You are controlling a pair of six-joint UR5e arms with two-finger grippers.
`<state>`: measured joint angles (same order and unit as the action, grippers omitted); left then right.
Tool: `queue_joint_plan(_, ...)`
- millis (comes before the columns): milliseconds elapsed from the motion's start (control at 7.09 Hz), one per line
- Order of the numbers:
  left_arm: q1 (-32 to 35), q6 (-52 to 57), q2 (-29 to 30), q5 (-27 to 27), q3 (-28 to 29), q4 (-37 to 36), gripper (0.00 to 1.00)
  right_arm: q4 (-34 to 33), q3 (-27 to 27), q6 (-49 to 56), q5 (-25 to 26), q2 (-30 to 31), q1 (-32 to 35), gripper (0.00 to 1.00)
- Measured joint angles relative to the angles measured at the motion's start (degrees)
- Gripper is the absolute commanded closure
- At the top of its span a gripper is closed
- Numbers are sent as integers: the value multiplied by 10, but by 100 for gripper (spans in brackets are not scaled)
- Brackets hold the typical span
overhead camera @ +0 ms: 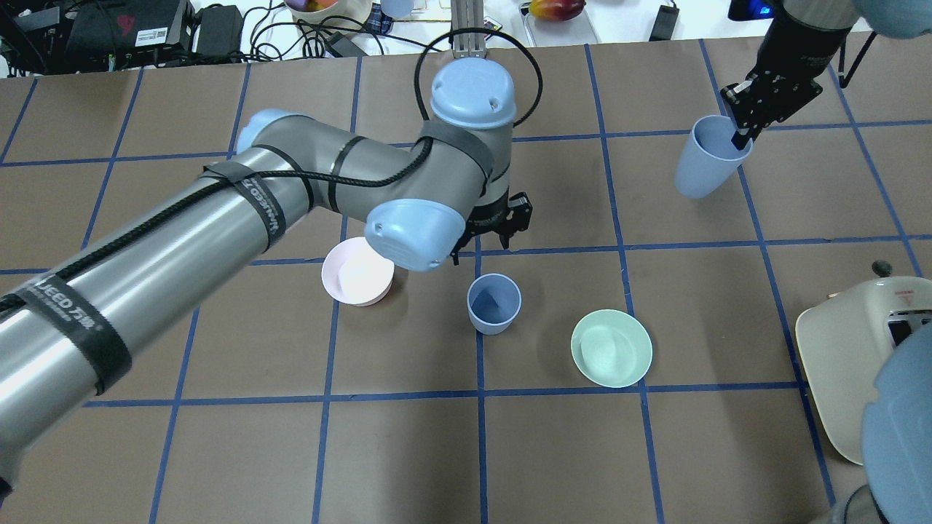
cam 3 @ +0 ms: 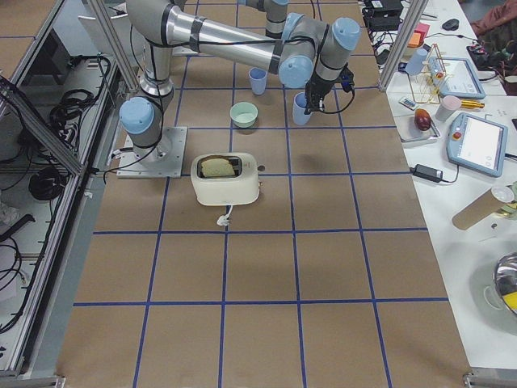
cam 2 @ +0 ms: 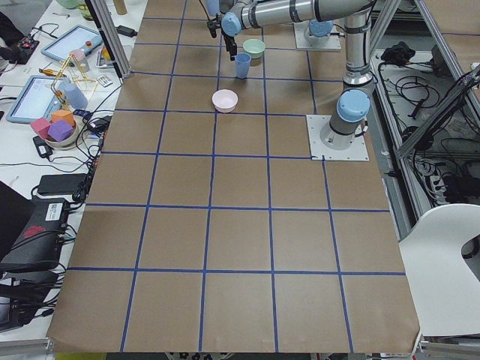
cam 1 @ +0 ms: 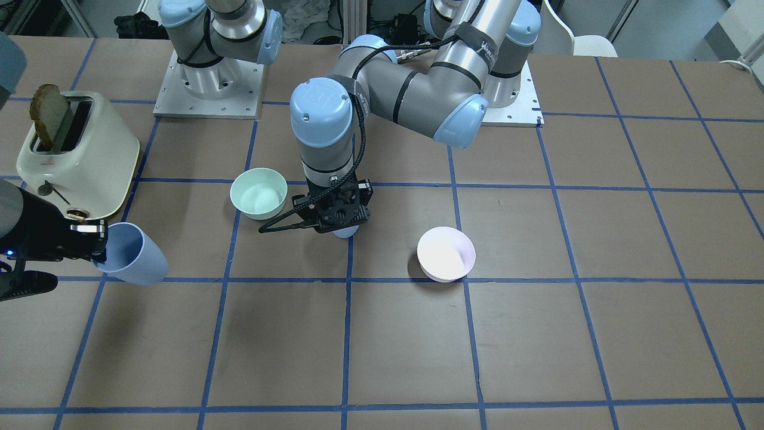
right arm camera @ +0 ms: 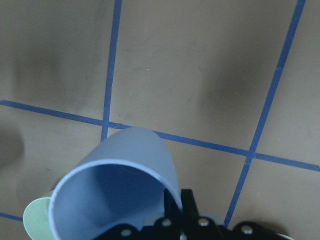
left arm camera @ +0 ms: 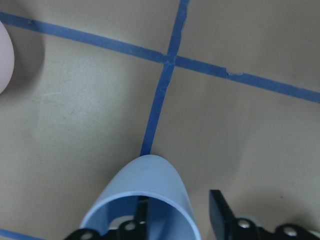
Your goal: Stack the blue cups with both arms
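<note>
One blue cup (overhead camera: 494, 303) stands upright on the table between the two bowls. My left gripper (overhead camera: 495, 229) hangs over it and hides most of it in the front view (cam 1: 347, 232). In the left wrist view the left gripper (left arm camera: 180, 212) is open and straddles the cup's rim (left arm camera: 145, 182), one finger inside and one outside with a gap. My right gripper (overhead camera: 739, 131) is shut on the rim of the second blue cup (overhead camera: 700, 161), which it holds tilted above the table; this cup also shows in the front view (cam 1: 134, 255) and the right wrist view (right arm camera: 115, 180).
A mint-green bowl (overhead camera: 611, 348) sits right of the standing cup and a pale pink bowl (overhead camera: 358, 271) sits left of it, under the left arm. A cream toaster (cam 1: 83, 155) holding a bread slice stands near the right arm. Blue tape lines grid the brown table.
</note>
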<state>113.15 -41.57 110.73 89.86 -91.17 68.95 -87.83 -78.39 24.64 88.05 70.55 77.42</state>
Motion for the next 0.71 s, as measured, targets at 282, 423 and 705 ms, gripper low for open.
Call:
queue_joint_plan(282, -70, 117, -44, -3, 45, 91, 0, 26, -1, -44, -24, 28, 52, 100)
queue_joint_plan(423, -104, 175, -70, -5, 62, 132, 0, 43, -1, -78, -33, 45, 88, 100)
queue_joint_plan(705, -138, 264, -133, -4, 71, 182, 0, 59, -9, -157, -44, 61, 165, 100)
